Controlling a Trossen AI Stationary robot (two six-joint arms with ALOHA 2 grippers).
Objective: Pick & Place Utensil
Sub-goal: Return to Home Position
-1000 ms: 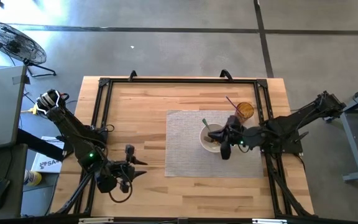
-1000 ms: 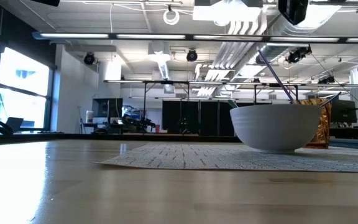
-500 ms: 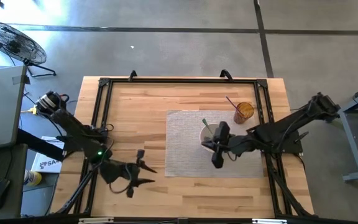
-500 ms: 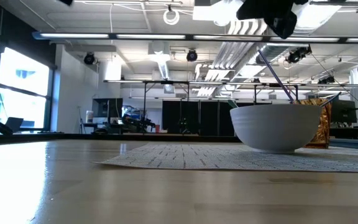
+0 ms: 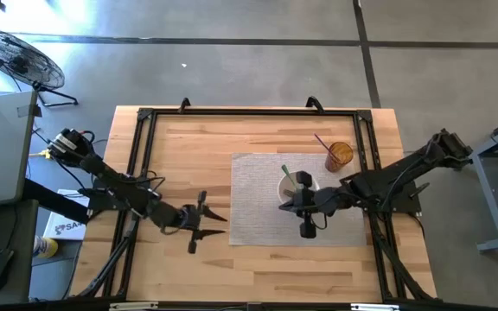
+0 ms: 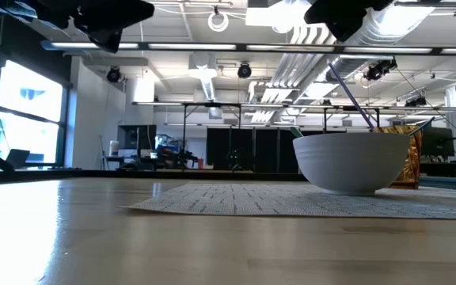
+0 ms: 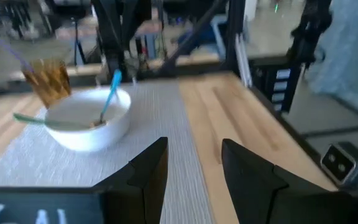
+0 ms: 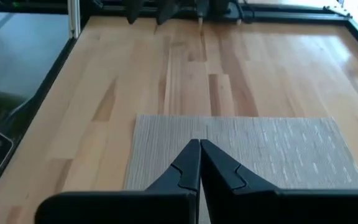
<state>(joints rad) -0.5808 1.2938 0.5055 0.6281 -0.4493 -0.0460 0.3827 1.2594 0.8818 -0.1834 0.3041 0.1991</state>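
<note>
A white bowl stands on the grey placemat. A blue-handled utensil and a green-handled one lean on its rim. The bowl also shows in the low view. Behind it stands an amber cup with a thin purple utensil sticking out. My left gripper hangs open above the bare wood just left of the mat, pointing past the bowl's near side. My right gripper is shut and empty above the bowl's near left side.
A black frame rail runs around the tabletop. Bare wood lies between the mat and the left rail. My left gripper shows far off in the right wrist view.
My left gripper has swung from the table's near left area toward the mat and turned so that it points past the bowl's near side. My right gripper has moved a little toward the table's near edge, from over the bowl to its near left side.
</note>
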